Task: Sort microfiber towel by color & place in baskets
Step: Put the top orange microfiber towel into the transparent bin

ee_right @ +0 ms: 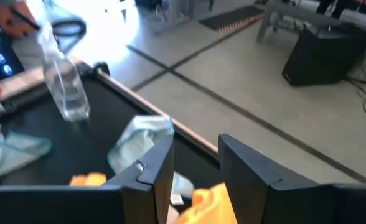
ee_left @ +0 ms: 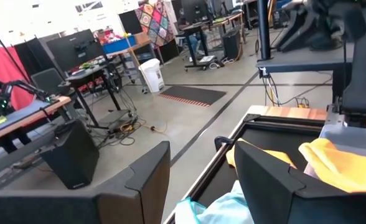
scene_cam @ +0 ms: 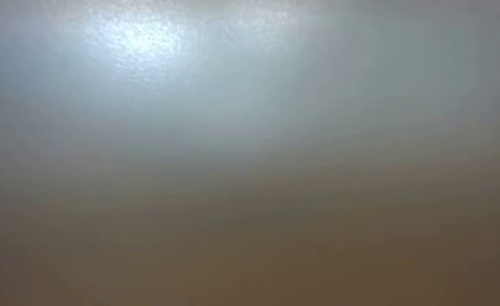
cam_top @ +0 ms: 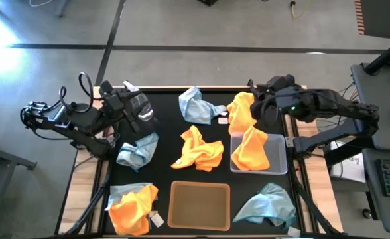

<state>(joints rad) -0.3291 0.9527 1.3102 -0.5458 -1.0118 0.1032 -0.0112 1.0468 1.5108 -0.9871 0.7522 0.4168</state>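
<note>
My left gripper [cam_top: 140,121] [ee_left: 201,149] is over the table's left half, part open and empty. My right gripper [cam_top: 258,109] [ee_right: 195,142] is at the far end of the light grey basket [cam_top: 279,142], part open and empty above an orange towel [cam_top: 241,113]. Orange cloth [cam_top: 251,151] lies in that basket; whether it is the same towel, I cannot tell. The tan-brown basket [cam_top: 199,204] sits at the near middle. Loose towels lie about: pale blue at the left, blue [cam_top: 198,106] far middle, orange [cam_top: 198,149] centre, orange on blue [cam_top: 132,207] near left, blue [cam_top: 268,206] near right. My left gripper holds nothing between its two fingers, though cloth [ee_left: 217,208] shows between them. The fingers come about level from the table's left. The pale blue towel at the left lies on the table, well below them. My right gripper holds nothing between its two fingers, coming about level from the table's right. The orange towel lies by the grey basket's far rim.
A clear spray bottle [ee_right: 66,90] stands near the table's far left corner. The table has a raised edge [cam_top: 182,89] all round. The low view shows only a blur. Desks, monitors and cables fill the room beyond [ee_left: 77,56].
</note>
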